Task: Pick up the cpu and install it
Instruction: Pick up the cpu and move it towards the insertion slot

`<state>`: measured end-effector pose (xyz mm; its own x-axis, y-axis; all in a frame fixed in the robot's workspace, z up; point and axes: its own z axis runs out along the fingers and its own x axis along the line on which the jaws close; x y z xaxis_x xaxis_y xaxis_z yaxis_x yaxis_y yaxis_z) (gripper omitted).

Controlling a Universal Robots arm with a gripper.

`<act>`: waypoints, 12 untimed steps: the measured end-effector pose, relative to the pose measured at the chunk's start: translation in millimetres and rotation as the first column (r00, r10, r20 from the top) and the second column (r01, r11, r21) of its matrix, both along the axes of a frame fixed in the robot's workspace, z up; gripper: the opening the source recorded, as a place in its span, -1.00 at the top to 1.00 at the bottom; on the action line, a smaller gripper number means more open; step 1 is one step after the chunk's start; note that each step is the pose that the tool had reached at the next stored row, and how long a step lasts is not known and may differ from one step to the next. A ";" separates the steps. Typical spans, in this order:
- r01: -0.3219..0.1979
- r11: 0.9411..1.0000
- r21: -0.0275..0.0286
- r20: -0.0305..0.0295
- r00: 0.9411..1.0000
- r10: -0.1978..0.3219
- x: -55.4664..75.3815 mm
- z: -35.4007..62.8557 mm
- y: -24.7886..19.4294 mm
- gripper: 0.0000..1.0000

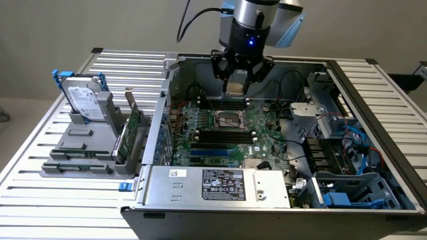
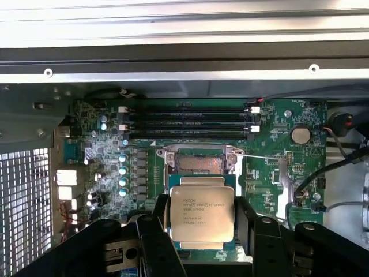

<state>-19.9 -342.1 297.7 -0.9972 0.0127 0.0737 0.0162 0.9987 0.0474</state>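
We see the gripper (image 1: 237,82), jaws closed on the cpu (image 2: 202,212), near the socket (image 2: 200,163); a tilted or offset seating could bend pins.

Matt silvery metal cpu (image 2: 201,213); matt black claw (image 2: 202,231); slatted metal table (image 1: 60,212).

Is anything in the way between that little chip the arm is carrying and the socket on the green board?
Nothing visible does. The gripper holds the cpu by its edges above the motherboard. The cpu socket lies exposed beside it, and no cable or part crosses the gap between them.
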 end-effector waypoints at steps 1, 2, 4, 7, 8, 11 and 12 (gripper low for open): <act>0.000 1.000 0.000 0.000 1.000 0.000 0.1 -2.0 0.7 -0.10; 0.000 1.000 0.000 0.000 1.000 0.000 0.1 -3.7 1.3 -0.10; 0.000 1.000 0.000 0.000 1.000 0.000 0.2 -7.4 2.5 -0.10; 0.000 1.000 0.000 0.001 1.000 0.000 0.2 -12.8 4.4 -0.10; 0.000 1.000 0.000 0.001 1.000 0.000 0.2 -14.6 4.9 -0.10; 0.000 1.000 0.000 0.002 1.000 0.000 0.2 -20.1 6.1 -0.10; 0.000 1.000 -0.001 0.003 1.000 0.000 0.2 -21.9 6.4 -0.10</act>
<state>-19.6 -335.8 275.8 -0.9974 0.0127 0.0712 0.0161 0.9988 0.0468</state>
